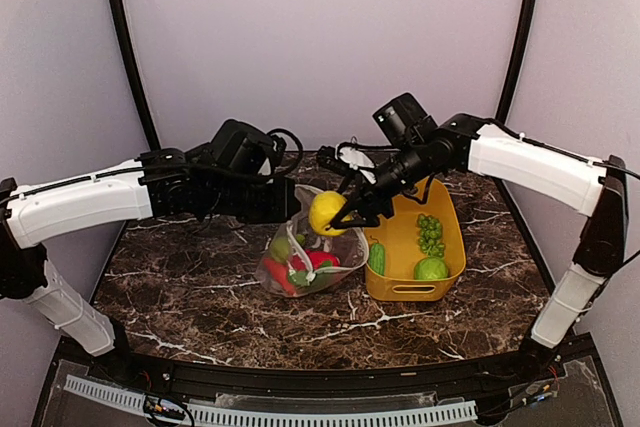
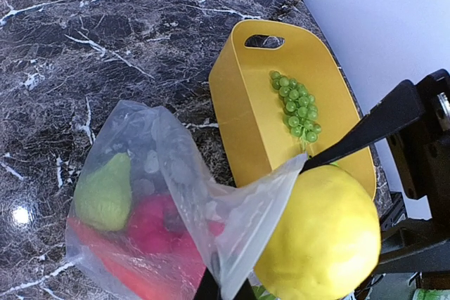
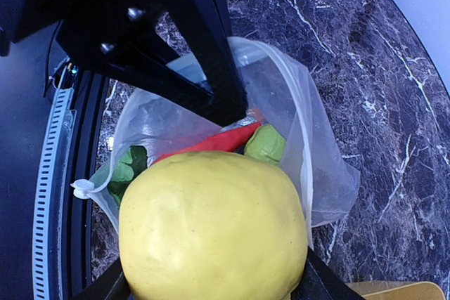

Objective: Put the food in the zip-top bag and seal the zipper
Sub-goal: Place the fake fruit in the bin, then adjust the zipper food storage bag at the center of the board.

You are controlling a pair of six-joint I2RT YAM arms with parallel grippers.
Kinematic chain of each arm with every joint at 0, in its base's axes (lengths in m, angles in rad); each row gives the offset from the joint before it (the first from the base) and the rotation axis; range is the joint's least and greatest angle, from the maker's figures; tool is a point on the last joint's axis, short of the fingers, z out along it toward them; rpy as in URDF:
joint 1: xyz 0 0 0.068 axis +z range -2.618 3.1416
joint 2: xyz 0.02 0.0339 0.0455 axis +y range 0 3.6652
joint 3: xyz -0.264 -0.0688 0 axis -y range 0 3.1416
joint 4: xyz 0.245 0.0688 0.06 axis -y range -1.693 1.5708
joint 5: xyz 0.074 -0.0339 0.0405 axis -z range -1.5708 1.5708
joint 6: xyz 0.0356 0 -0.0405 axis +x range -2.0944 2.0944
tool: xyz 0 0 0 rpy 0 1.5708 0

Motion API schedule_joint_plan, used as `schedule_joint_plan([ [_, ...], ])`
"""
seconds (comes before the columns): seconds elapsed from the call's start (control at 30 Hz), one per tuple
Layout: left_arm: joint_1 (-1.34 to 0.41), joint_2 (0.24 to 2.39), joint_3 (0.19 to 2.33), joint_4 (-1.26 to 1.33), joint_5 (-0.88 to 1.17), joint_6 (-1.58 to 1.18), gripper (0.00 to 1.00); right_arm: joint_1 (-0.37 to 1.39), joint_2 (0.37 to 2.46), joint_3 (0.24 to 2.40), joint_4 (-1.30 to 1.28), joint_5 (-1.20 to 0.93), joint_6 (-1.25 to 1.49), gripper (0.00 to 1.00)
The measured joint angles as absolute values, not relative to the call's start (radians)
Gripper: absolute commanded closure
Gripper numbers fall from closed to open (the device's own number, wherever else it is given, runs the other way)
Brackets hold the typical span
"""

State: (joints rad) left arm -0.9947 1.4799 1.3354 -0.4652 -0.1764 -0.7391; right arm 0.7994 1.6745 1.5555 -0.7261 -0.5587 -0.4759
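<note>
The clear dotted zip-top bag (image 1: 310, 257) lies on the marble table with red and green toy food inside (image 1: 300, 267). My left gripper (image 1: 290, 209) is shut on the bag's mouth edge (image 2: 232, 244) and holds it up and open. My right gripper (image 1: 340, 215) is shut on the yellow lemon (image 1: 327, 213) and holds it right at the bag's mouth; the lemon also fills the right wrist view (image 3: 211, 226) and shows in the left wrist view (image 2: 320, 233). Green grapes (image 1: 430, 232) and a round and a long green piece lie in the yellow bin. The zipper strip is not clear to see.
The yellow bin (image 1: 445, 282) stands right of the bag, close against it; it also shows in the left wrist view (image 2: 246, 110). A green piece (image 1: 376, 258) lies at the bin's left side. Curved black posts and pale walls enclose the back.
</note>
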Motion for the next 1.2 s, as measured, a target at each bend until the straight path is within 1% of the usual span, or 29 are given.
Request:
schedule_joint_plan([
  [0.17,-0.992,1.464,1.325,-0.465,-0.182,-0.741,0.99,0.820,1.721,1.571,-0.706,-0.490,-0.453,0.36],
  [0.3,-0.991,1.464,1.317,-0.464,-0.184,-0.741,0.99,0.838,1.779,1.607,-0.697,-0.414,-0.422,0.19],
  [0.43,-0.991,1.462,1.301,-0.460,-0.188,-0.742,0.99,0.847,1.810,1.635,-0.700,-0.373,-0.391,0.12],
  [0.47,-0.991,1.461,1.298,-0.458,-0.189,-0.742,0.99,0.847,1.811,1.642,-0.706,-0.373,-0.384,0.04],
  [0.5,-0.990,1.460,1.291,-0.454,-0.190,-0.743,0.99,0.847,1.811,1.650,-0.711,-0.375,-0.381,0.02],
  [0.6,-0.982,1.454,1.274,-0.443,-0.193,-0.746,0.99,0.847,1.807,1.678,-0.728,-0.393,-0.373,0.01],
  [0.77,-0.963,1.423,1.234,-0.424,-0.198,-0.760,0.99,0.844,1.753,1.666,-0.744,-0.403,-0.347,0.01],
  [0.8,-0.960,1.416,1.227,-0.420,-0.199,-0.764,0.99,0.840,1.735,1.655,-0.744,-0.403,-0.337,0.04],
  [0.93,-0.951,1.386,1.205,-0.416,-0.204,-0.770,0.99,0.821,1.683,1.608,-0.745,-0.375,-0.303,0.23],
  [1.0,-0.949,1.381,1.201,-0.415,-0.206,-0.771,0.99,0.802,1.678,1.577,-0.739,-0.344,-0.292,0.37],
  [1.07,-0.948,1.378,1.195,-0.414,-0.211,-0.771,0.99,0.789,1.693,1.549,-0.745,-0.327,-0.294,0.47],
  [1.1,-0.947,1.378,1.193,-0.415,-0.212,-0.771,0.99,0.782,1.707,1.544,-0.754,-0.326,-0.297,0.50],
  [1.2,-0.947,1.378,1.186,-0.414,-0.218,-0.771,0.99,0.776,1.753,1.536,-0.770,-0.345,-0.296,0.51],
])
